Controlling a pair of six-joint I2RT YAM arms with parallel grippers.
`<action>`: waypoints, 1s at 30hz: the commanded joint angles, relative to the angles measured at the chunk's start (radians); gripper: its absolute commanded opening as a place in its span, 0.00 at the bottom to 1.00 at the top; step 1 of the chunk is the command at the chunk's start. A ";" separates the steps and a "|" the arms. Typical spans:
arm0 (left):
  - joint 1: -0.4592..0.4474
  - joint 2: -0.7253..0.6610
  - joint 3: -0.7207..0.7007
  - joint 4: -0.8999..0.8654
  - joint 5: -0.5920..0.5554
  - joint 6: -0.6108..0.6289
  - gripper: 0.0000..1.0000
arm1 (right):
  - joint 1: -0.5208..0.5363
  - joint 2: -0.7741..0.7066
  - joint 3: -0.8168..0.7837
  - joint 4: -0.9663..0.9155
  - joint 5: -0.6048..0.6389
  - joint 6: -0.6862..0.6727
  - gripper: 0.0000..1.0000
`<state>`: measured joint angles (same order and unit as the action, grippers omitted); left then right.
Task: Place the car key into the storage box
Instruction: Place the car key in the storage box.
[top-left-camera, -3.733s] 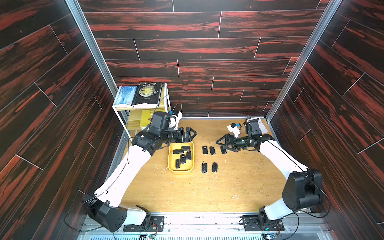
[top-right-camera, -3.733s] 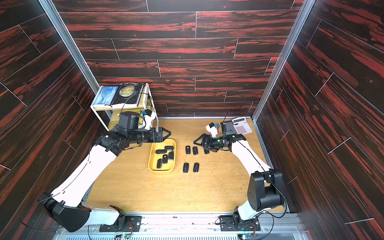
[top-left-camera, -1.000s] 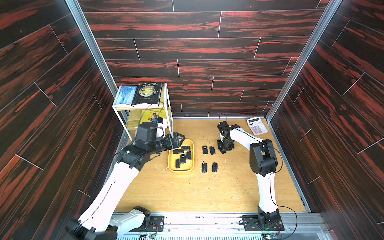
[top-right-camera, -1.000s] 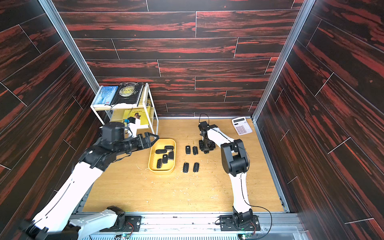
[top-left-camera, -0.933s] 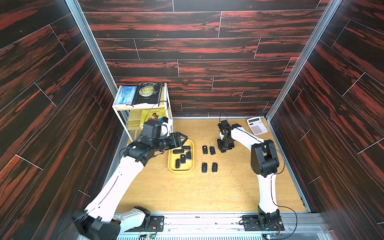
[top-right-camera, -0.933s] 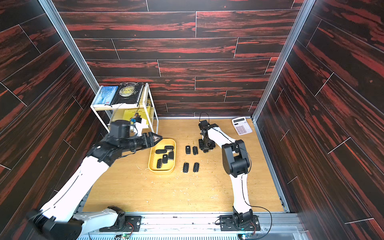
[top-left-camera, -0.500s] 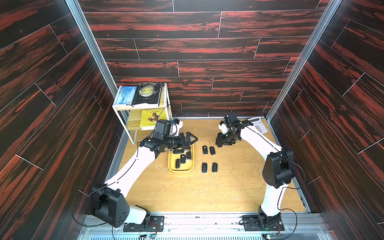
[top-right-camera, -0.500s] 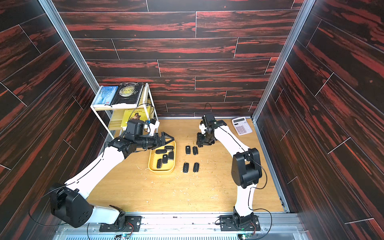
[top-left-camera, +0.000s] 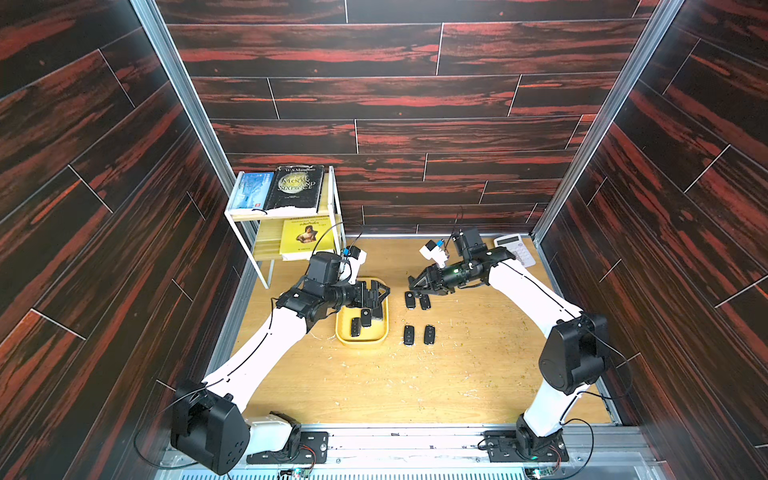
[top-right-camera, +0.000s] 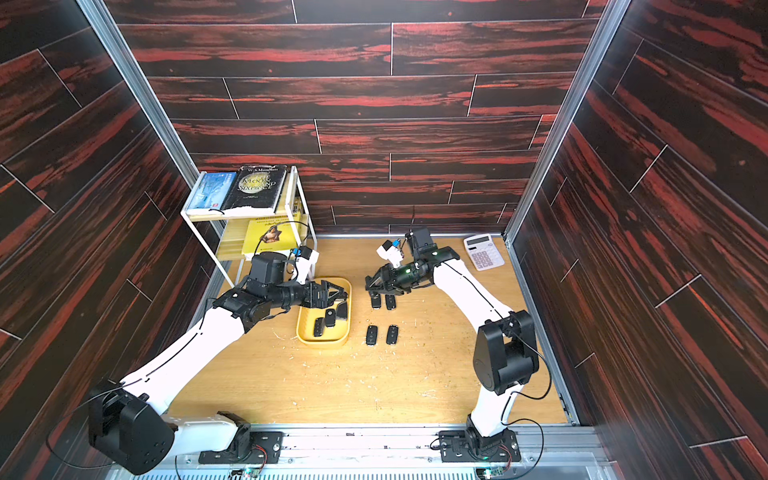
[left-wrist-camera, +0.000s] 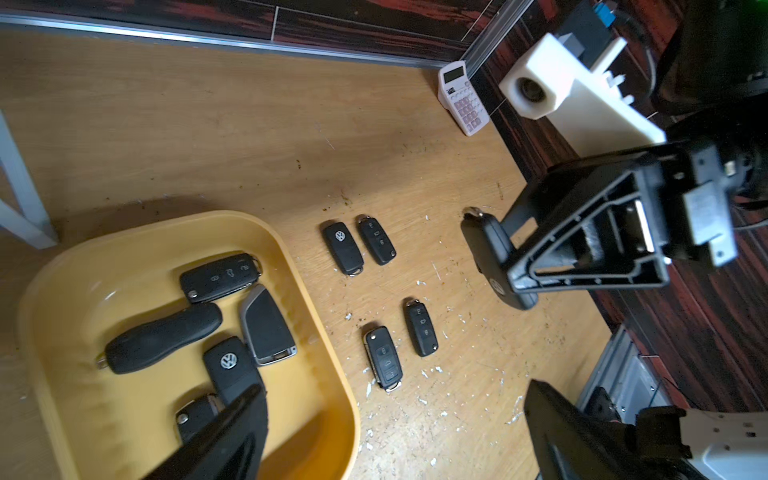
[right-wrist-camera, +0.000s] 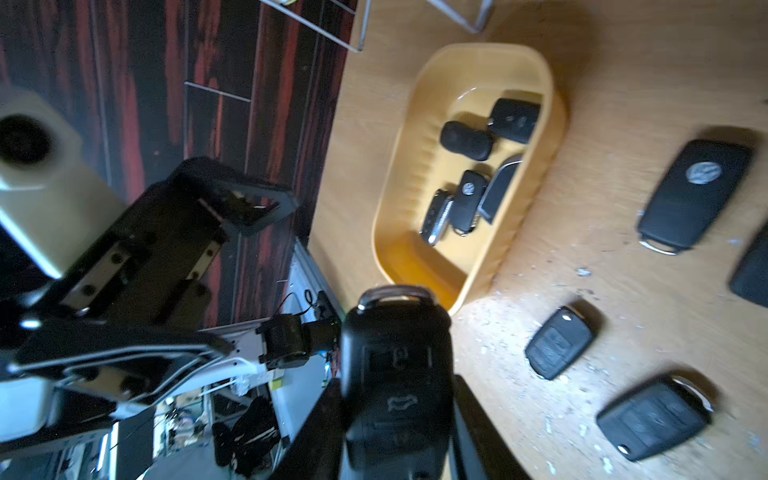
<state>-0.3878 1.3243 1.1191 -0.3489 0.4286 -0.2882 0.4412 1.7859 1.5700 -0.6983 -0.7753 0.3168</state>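
Storage box: yellow storage box (top-left-camera: 360, 341) left of centre on the table (top-left-camera: 415, 386) in both top views; rim seen close in the left wrist view (left-wrist-camera: 297, 266).
Contents: five black key fobs (left-wrist-camera: 220, 277) spread from its upper end down to the lower left, one lying near the lower end.
Car key: black car key (right-wrist-camera: 397, 365) in the air just right of the box's upper end, not over it, above two loose fobs.
Right gripper: right gripper (top-left-camera: 417, 286) narrowly parted, pinching the car key by its sides.
Left gripper: left gripper (top-left-camera: 376, 293) spread wide over the box's upper end, nothing between its fingers (left-wrist-camera: 232, 432).
Loose fobs: four loose fobs (top-left-camera: 409, 335) in two pairs right of the box, apart from it.
Edges: white shelf rack (top-left-camera: 286, 216) with books at upper left, its leg near the box; calculator (top-left-camera: 513, 247) in the upper right corner by the wall.
Open room: the table's lower half is bare wood with small pale flecks.
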 joint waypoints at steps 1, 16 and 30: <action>0.009 -0.043 0.048 -0.161 -0.122 0.090 1.00 | 0.053 0.032 0.038 0.046 -0.108 0.028 0.42; 0.250 -0.177 -0.026 -0.418 -0.356 -0.063 1.00 | 0.249 0.298 0.335 0.020 -0.027 0.077 0.41; 0.386 0.069 -0.042 -0.409 0.045 -0.168 0.98 | 0.323 0.656 0.834 -0.357 0.392 -0.038 0.40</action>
<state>-0.0055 1.3716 1.0725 -0.7879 0.3927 -0.4225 0.7563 2.4165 2.3722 -0.9661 -0.4744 0.3027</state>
